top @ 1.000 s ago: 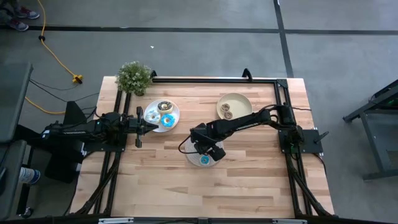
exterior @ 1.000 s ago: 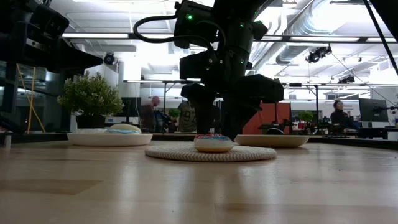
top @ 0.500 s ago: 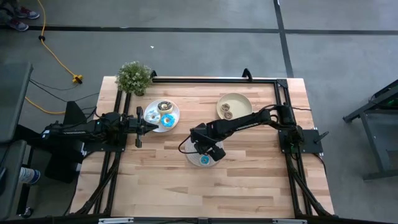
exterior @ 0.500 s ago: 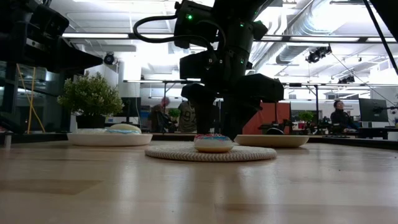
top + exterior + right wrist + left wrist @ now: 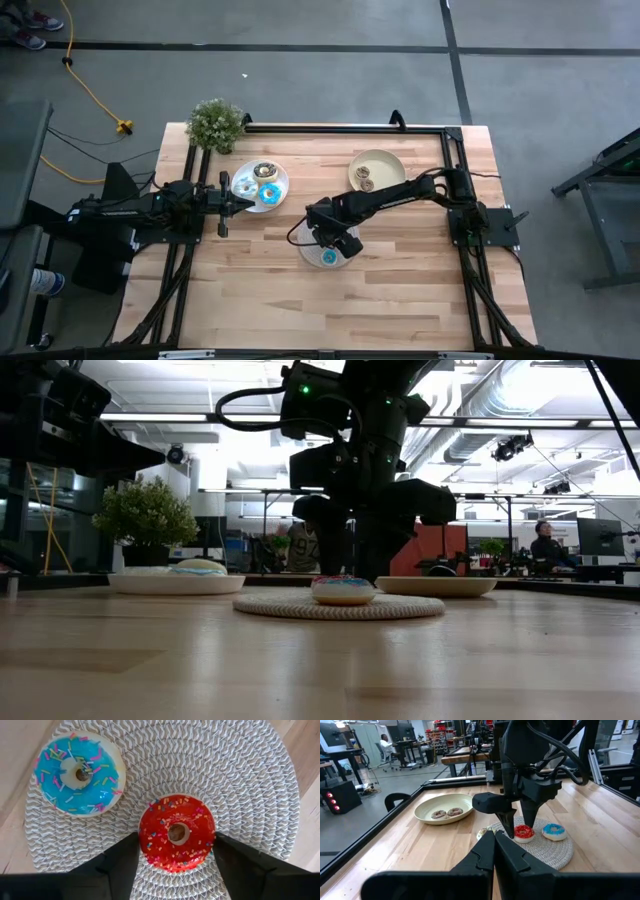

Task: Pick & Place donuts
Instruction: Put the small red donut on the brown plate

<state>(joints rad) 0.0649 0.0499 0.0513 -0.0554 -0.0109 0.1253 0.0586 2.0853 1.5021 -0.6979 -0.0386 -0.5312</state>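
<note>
On the near middle of the tabletop (image 5: 400, 290) lies the round woven mat (image 5: 240, 775), and on it three small donuts rest: the blue donut (image 5: 79, 773) with sprinkles, the red donut (image 5: 176, 832), also sprinkled, and a whitish one. The right arm reaches in from its base on the right side, elbow bent, forearm stretched leftward across the wood, wrist turned so that the right end effector (image 5: 175, 851) points straight down over the mat. Its two dark fingers (image 5: 122, 862) stand apart, one on each side of the red donut, right up against its rim; whether they already press on it I cannot tell. The red donut sits flat on the mat.

Farther back and to the left, the left arm lies stretched out low from its base at the left edge, its left end effector (image 5: 494, 851) with fingers pressed together, holding nothing, just beside the white plate (image 5: 282, 185), which carries more donuts. On the far right sits the yellow-green plate (image 5: 427, 810) with two brown donuts (image 5: 447, 812). A small potted plant (image 5: 216, 124) stands at the far left corner.
</note>
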